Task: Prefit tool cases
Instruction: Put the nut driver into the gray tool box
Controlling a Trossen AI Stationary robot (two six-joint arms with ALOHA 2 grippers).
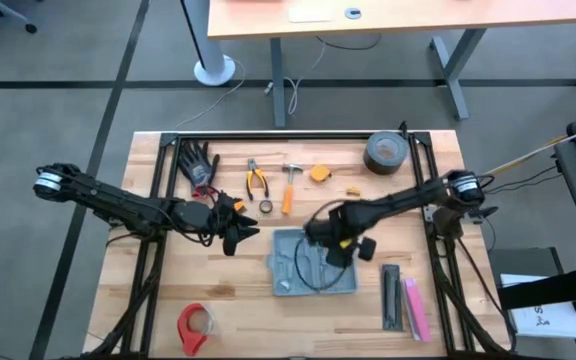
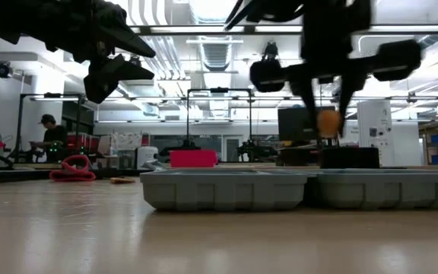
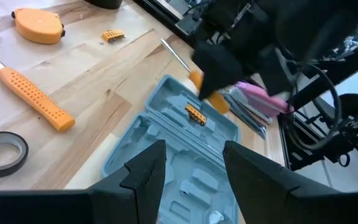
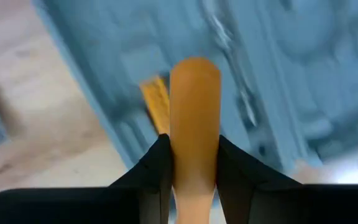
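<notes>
**Orange-handled tool held over the open case: watch the alignment before you let go**

Your right gripper (image 1: 340,238) hangs above the flat blue-grey plastic tool case (image 1: 313,262), its two dark fingers clamped on a round orange tool handle (image 4: 194,118). In the left wrist view a thin metal shaft runs out from that handle, so it is likely a screwdriver, though you cannot confirm the tip. The low view shows the handle hanging clear of the tray, not yet seated.

The case lies open on the wooden table (image 1: 158,290), near the middle, between the two arms and just beside the narrow black and pink bars (image 1: 404,300). Its long axis runs roughly across the table from left to right, moulded slots facing up. A small orange ribbed bit holder (image 3: 195,114) already sits in one of its recesses.

The risks, as judged from here:
- The handle may come down askew to its slot and ride on a ridge instead of dropping in.
- A hard push could shove the light case along the table, since nothing pins it.
- Releasing too high could let the tool bounce out or knock the bit holder loose.

Your left gripper (image 1: 236,228) hovers just off the case's left end, fingers apart and empty, well placed to steady the case if you need it.
</notes>
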